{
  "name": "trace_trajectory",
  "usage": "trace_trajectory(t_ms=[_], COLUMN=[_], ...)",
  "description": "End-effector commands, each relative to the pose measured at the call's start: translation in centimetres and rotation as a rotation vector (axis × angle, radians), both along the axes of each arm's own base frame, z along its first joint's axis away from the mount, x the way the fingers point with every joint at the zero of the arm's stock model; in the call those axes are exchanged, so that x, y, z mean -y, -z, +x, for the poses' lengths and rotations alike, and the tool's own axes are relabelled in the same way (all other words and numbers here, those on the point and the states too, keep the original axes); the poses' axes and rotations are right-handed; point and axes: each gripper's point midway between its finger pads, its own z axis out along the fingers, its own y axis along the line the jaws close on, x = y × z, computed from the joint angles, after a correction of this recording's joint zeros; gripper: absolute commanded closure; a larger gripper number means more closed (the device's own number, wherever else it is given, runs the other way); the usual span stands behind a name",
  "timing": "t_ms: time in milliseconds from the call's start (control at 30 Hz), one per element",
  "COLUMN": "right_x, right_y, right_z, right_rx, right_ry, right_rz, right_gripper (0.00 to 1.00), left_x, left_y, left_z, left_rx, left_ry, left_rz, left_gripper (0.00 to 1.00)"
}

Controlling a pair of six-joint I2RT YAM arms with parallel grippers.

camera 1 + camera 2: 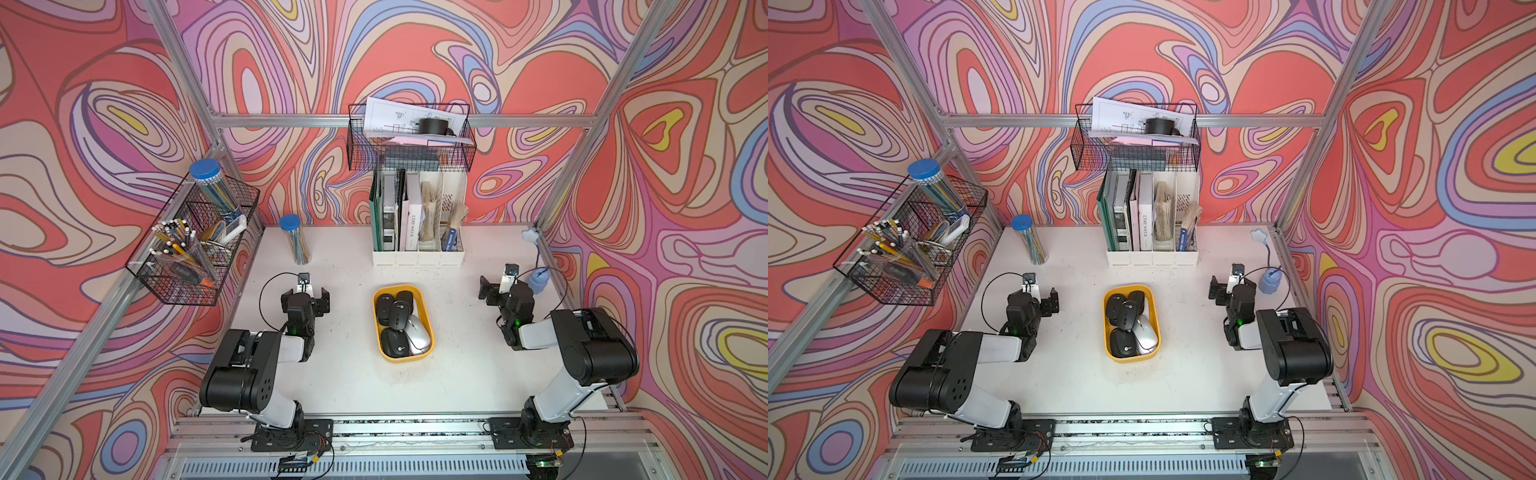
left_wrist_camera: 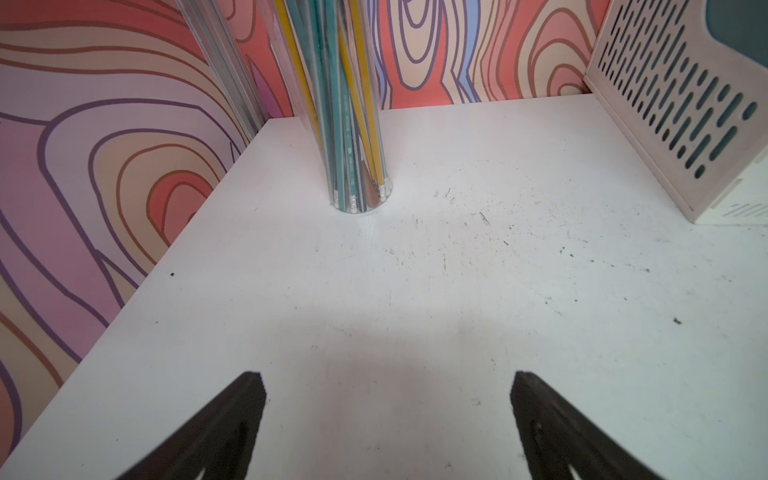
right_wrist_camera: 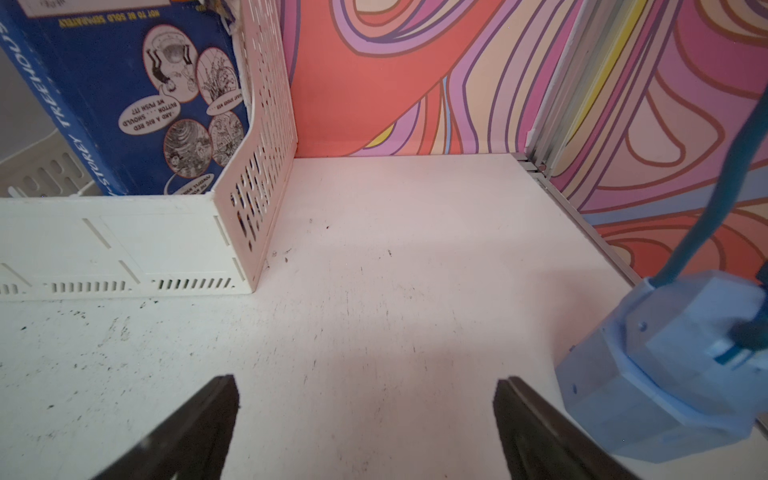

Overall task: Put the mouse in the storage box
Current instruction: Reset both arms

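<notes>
Mice fill the yellow storage box at the centre of the frame in both top views: several black mice heaped together with one silver mouse along the right wall. None can be seen loose on the white table. The left gripper stands left of the box and the right gripper right of it, just beside a blue lamp base. Both are well apart from the box. In the wrist views each pair of fingers is spread wide over bare table, gripping nothing. The putting-away looks finished. Any next move would call first for finding a mouse hidden from these views. Otherwise the box only needs leaving alone.
</notes>
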Motion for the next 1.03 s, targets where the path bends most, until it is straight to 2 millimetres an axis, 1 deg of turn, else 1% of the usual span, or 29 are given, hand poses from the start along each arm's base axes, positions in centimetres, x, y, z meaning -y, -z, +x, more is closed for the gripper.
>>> trace_trajectory(t_ms=[0, 100, 633, 900, 1000], right_x=[0.02, 0.29, 0.15, 0.00, 0.23], right_y=[-0.28, -0.63, -0.51, -0.14, -0.55], right_z=[0.30, 0.17, 0.27, 0.48, 0.28], right_rx=[0.009, 0.026, 0.019, -0.002, 0.020], right_ry=[0.002, 0.016, 0.008, -0.006, 0.007], right_rz=[0.011, 0.004, 0.005, 0.014, 0.008], right_gripper=[0.02, 0.02, 0.02, 0.02, 0.02], left_x=[0.12, 0.14, 0.17, 0.16, 0.17], left_y=[-0.04, -0.10, -0.16, -0.11, -0.08], left_z=[0.16, 0.21, 0.28, 0.28, 0.27], left_rx=[-0.005, -0.002, 0.004, 0.002, 0.001], left_ry=[0.008, 0.009, 0.011, 0.012, 0.012], left_rz=[-0.019, -0.017, -0.017, -0.017, -0.016], left_gripper=[0.02, 0.02, 0.02, 0.02, 0.02])
